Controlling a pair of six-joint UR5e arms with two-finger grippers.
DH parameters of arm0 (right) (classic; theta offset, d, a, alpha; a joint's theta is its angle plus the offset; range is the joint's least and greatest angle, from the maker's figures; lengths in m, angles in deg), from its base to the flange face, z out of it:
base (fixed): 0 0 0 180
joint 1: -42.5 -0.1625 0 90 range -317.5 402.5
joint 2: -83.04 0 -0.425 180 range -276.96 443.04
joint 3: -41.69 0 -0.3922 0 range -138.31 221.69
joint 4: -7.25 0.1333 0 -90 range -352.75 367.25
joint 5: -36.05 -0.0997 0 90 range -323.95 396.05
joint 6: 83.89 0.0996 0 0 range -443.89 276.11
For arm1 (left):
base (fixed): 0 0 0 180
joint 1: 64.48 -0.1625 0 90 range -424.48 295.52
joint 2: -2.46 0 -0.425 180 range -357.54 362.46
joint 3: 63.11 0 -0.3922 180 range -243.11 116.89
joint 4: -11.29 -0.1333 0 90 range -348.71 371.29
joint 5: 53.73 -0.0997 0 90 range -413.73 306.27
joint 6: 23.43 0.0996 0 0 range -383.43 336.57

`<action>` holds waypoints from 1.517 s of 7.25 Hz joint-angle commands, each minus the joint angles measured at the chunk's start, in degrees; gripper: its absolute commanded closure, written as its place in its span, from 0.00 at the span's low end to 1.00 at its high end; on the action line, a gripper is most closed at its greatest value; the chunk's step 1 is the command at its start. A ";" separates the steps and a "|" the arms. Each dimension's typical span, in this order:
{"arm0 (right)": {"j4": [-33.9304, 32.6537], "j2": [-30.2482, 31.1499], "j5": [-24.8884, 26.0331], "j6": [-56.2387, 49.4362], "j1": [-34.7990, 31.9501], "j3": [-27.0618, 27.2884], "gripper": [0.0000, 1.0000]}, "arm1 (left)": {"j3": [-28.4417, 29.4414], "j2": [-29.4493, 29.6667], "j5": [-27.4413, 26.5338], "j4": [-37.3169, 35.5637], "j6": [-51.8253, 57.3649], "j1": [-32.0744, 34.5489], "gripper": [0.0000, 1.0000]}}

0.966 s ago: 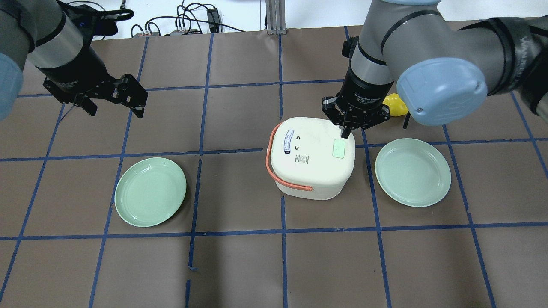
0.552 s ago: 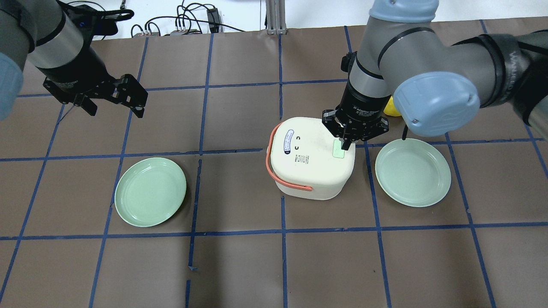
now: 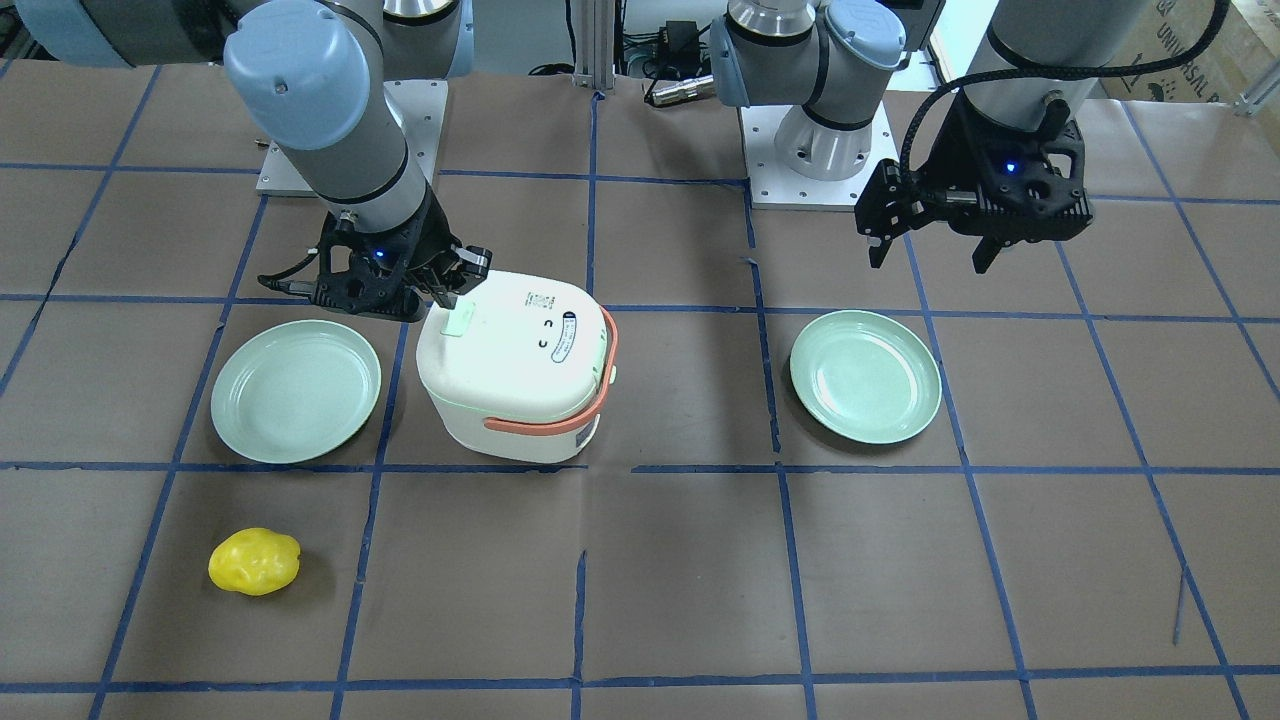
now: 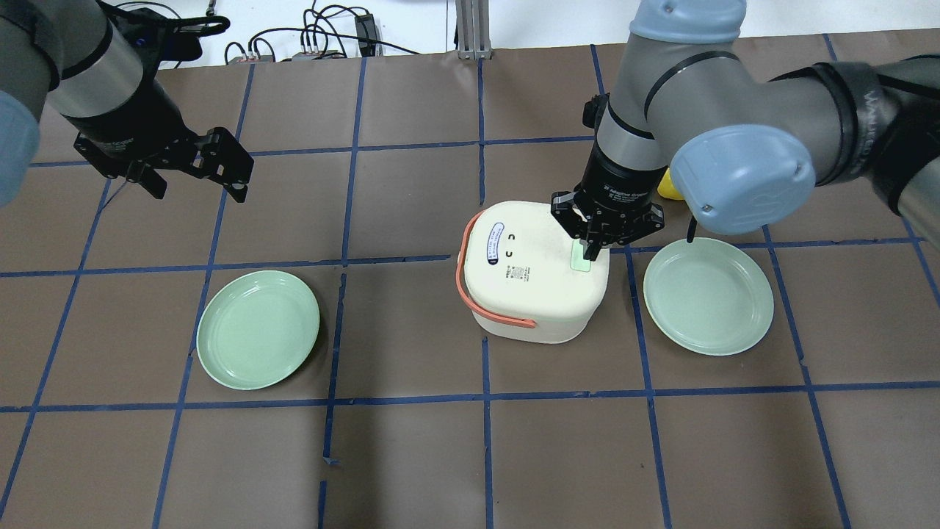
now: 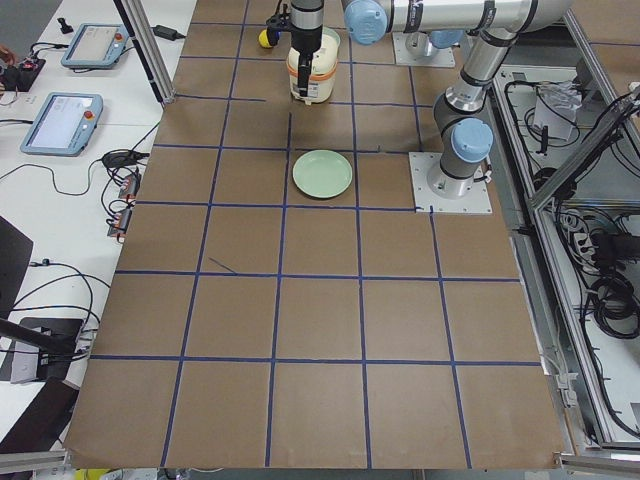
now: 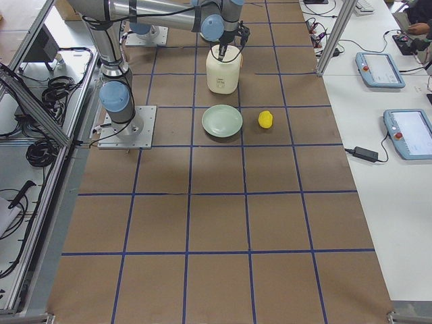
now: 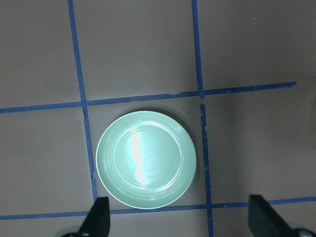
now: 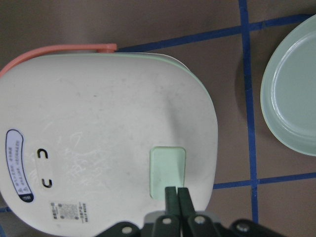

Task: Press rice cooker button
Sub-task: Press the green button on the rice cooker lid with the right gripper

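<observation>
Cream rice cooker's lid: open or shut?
Shut. The cream lid sits flush on the cooker body, no gap at the seam; the right gripper, fingers together, is at the mint-green button.

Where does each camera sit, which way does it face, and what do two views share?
Front-facing: across the table, facing the robot; left arm view-right, right arm over the rice cooker.
Overhead: behind the robot, looking forward and down; both arms.
Exterior left: table end beside the left arm, looking along it.
Exterior right: opposite end; right arm near.
Left wrist: straight down on a plate; open jaws.
Right wrist: down on the button; shut jaws.
Shared: front-facing and overhead show the rice cooker mirrored.
</observation>
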 commanded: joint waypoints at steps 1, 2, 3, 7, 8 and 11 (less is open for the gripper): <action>-1.15 -0.73 0.00 -0.61 -0.09 -0.45 0.85 | 0.00 0.00 0.00 0.00 0.00 0.00 0.00; -2.46 -1.78 0.00 -0.70 0.00 -0.45 0.84 | 0.00 0.00 0.00 0.00 0.00 0.00 0.00; -2.73 -2.22 -0.09 -0.61 -0.09 -0.27 0.84 | 0.00 0.00 0.00 0.00 0.00 0.00 0.00; -2.73 -2.40 0.00 -0.61 -0.09 -0.01 0.84 | 0.00 0.00 0.00 0.00 0.00 0.00 0.00; -2.73 -2.49 0.00 -0.61 -0.09 -0.01 0.84 | 0.00 0.00 0.00 0.00 0.00 0.00 0.00; -2.73 -3.28 -0.09 -0.61 0.00 -0.01 0.84 | 0.00 0.00 0.00 0.00 0.00 0.00 0.00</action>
